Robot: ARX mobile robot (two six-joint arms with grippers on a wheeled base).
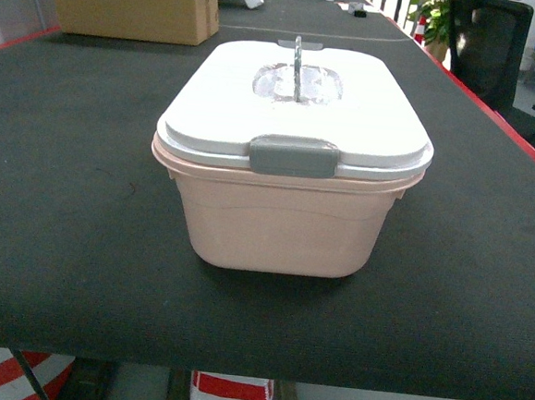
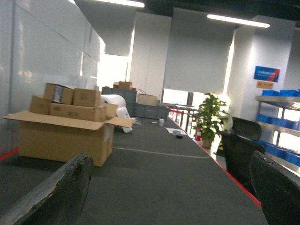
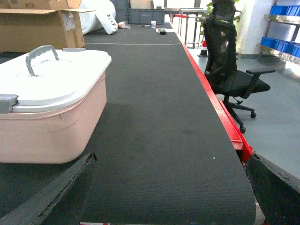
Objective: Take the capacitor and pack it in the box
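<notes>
Head view: lidded box (image 1: 284,229) mid-table; cardboard carton (image 1: 135,2) behind, well apart

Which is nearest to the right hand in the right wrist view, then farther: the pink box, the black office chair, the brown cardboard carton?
Measured from the right hand, whose fingers frame the bottom edge of the view:
1. The pink box, close on the left, lid shut.
2. The black office chair, off the table's right edge.
3. The brown cardboard carton, far back on the left.
</notes>
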